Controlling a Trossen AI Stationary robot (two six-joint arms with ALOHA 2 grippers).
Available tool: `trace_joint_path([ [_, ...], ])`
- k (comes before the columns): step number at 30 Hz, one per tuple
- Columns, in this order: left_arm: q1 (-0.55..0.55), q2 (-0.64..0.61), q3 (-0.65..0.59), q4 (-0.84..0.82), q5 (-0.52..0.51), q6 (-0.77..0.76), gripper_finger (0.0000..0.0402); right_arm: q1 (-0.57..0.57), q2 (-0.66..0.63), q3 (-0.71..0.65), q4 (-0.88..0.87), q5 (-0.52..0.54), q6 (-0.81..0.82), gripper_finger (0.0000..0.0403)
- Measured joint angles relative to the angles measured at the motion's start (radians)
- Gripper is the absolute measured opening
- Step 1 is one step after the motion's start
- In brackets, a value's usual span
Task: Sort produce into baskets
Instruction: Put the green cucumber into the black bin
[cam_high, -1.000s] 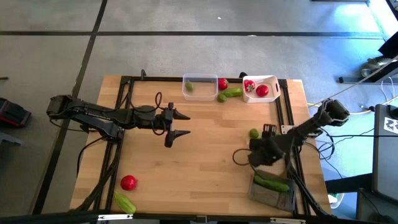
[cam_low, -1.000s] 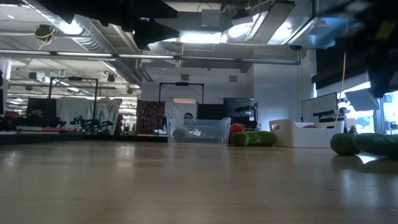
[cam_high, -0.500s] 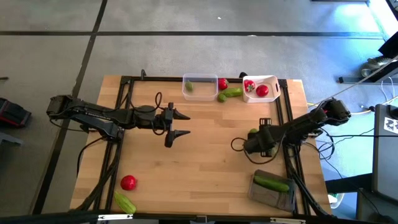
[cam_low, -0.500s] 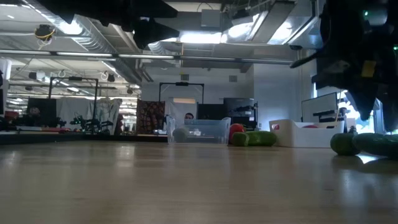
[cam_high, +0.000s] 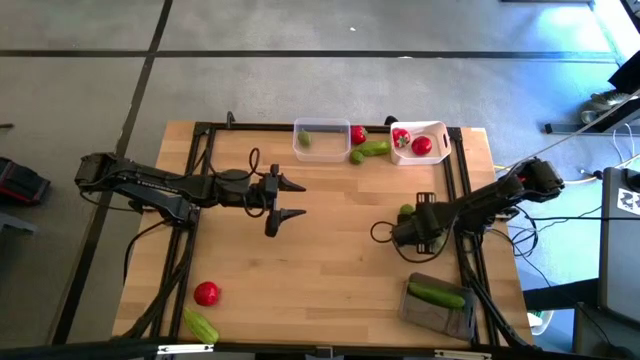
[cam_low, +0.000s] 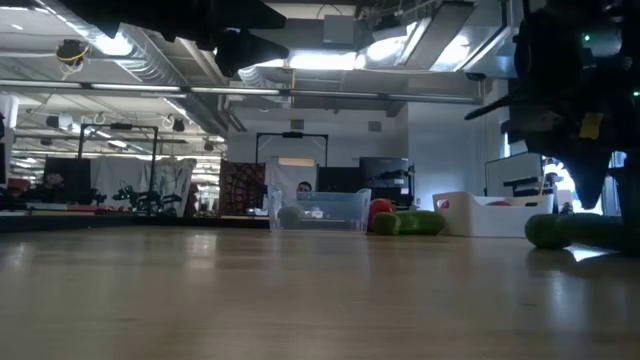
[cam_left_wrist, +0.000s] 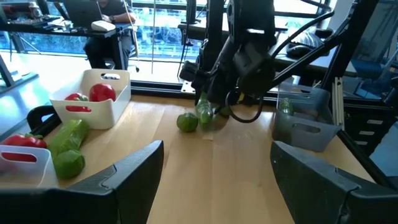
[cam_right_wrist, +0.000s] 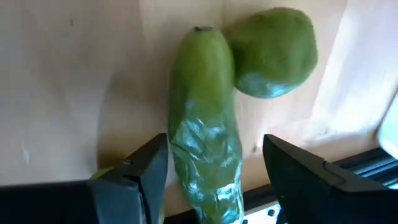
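The right gripper (cam_right_wrist: 208, 174) now hangs low over a cucumber (cam_right_wrist: 205, 118) lying on the tabletop (cam_high: 330, 250), near the right edge and touching a round green fruit (cam_right_wrist: 273, 53). Its fingers (cam_right_wrist: 140, 168) stand apart on either side of the cucumber, not yet clamped on it. A second ago this arm was higher above the loose pair, near the dark grey basket (cam_high: 440, 308) at the near right corner, where another cucumber (cam_high: 436, 294) lies; it has since come down closer to the pair. I take that to mean a pick is starting.

The left gripper (cam_high: 285, 198) has not moved; it waits mid-table with fingers spread and nothing between them.

Everything else sits as before: a green fruit in the clear basket (cam_high: 320, 139), red pieces in the white basket (cam_high: 420, 142), a red piece, a green fruit and a cucumber between those two, and a red piece (cam_high: 206, 293) with a cucumber (cam_high: 201, 325) near the left front corner.
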Motion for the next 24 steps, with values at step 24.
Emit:
trace_joint_path([
  [24, 0.0, 0.0, 0.0, 0.0, 0.0, -0.054, 0.0292, -0.113, 0.049, -0.073, 0.075, -0.063, -0.017, 0.0192],
])
